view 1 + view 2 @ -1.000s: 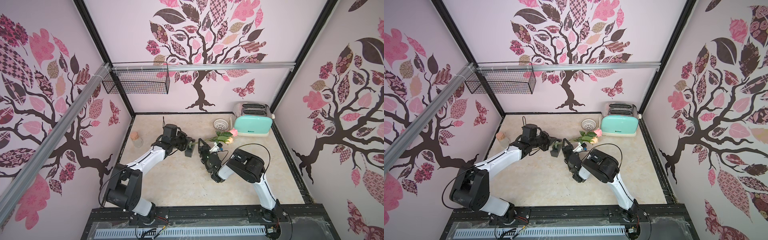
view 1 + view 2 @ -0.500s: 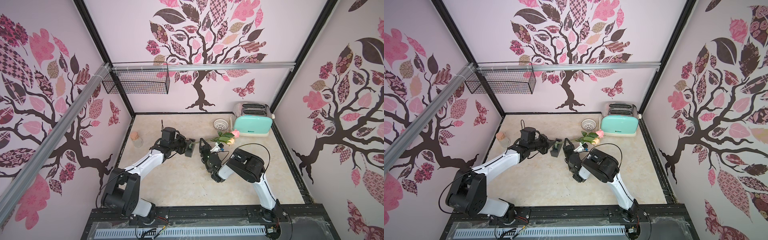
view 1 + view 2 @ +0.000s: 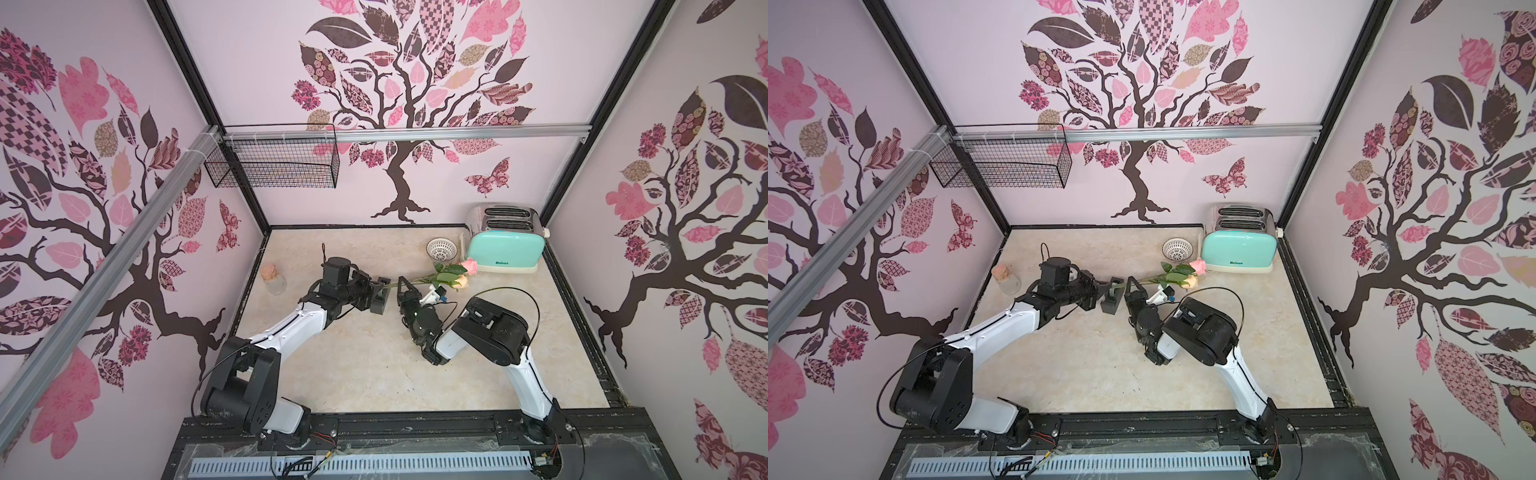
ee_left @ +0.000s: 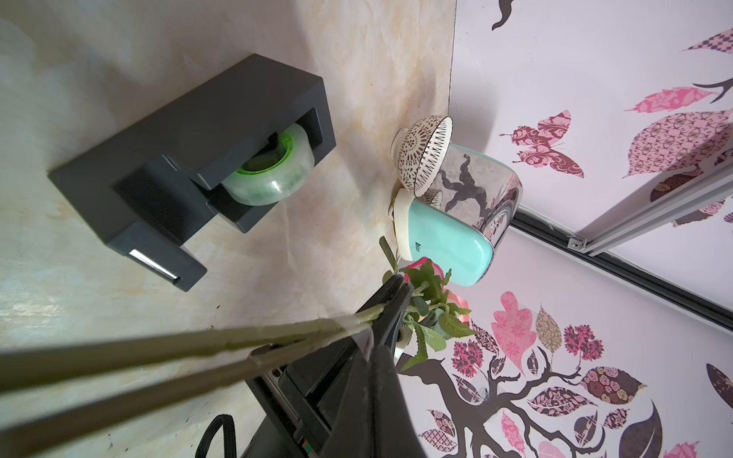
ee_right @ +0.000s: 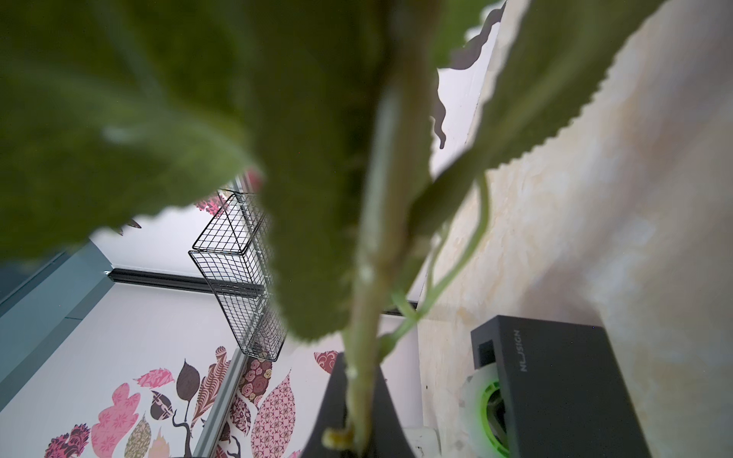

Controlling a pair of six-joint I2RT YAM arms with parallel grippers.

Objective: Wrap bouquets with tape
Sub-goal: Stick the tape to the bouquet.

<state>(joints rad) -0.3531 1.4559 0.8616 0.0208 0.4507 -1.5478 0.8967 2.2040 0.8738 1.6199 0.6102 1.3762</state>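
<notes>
The roses [image 3: 448, 275] hang roughly level, apparently clear of the surface [image 3: 353, 365] between the two arms. Their blooms point toward the toaster [image 3: 505, 251] and their stem ends are over the tape dispenser [image 4: 190, 150]. They look light. The stems are thin, smooth and probably springy, so they may roll or splay against each other, and the blooms and leaves are soft and would crush. The place to hold them is the bare stems below the leaves.

The right fingers [image 4: 396, 291] are closed on the stems just below the foliage. The left fingers [image 3: 372, 284] are closed too, but beside the stems, not gripping them.

The tape [image 4: 273, 178] sits as a pale roll on a green core inside the dispenser. It would be thin and sticky and apt to cling to itself. The blocky dispenser looks heavy enough to stay put under a pull.

Only two blooms, pink and peach, can be made out. The left fingers show in their own wrist view, where the stems run blurred out of frame. Leaves fill most of the right wrist view. A clear glint on the stems beside the right fingers may be tape, but I cannot tell. The roll's loose end is not visible. A mesh bowl [image 3: 441, 248] stands near the toaster, apart from the roses.
</notes>
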